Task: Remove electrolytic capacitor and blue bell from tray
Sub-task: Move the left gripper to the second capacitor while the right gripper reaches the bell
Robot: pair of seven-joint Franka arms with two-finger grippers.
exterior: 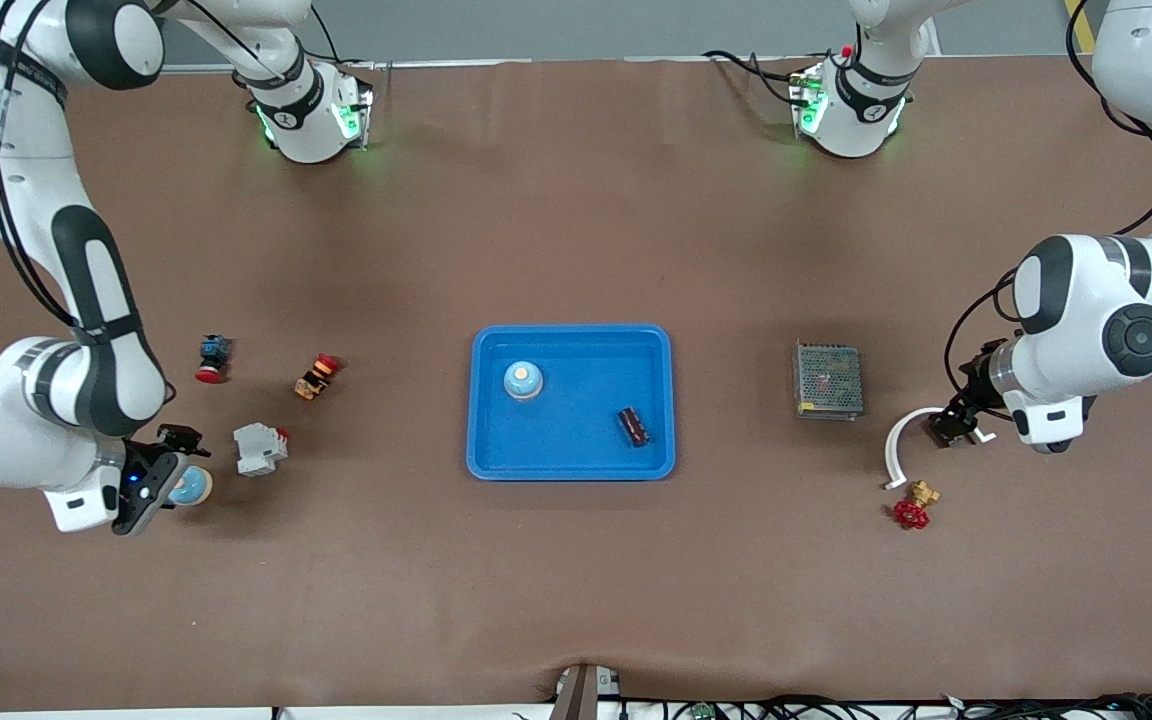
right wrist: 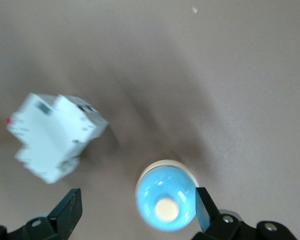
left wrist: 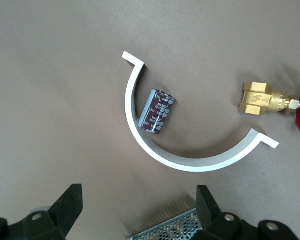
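Right pincer [right wrist: 135, 212] spread wide, over blue bell [right wrist: 166, 201] on surface near right arm's end. Left pincer [left wrist: 140, 210] spread, empty, over capacitor [left wrist: 157, 111] on surface. Second bell [exterior: 523, 379] and capacitor [exterior: 633, 425] remain in tray [exterior: 576, 467]; task apparently half done.

**Surfaces on the bench**

The table [exterior: 576, 200] wears a matt brown covering (faintly creased). The tray [exterior: 572, 462] is glossy blue plastic. The mesh box [exterior: 828, 380] looks like perforated grey metal. The valve [left wrist: 259, 98] is shiny brass, and the curved bracket [left wrist: 190, 162] is smooth matt white.
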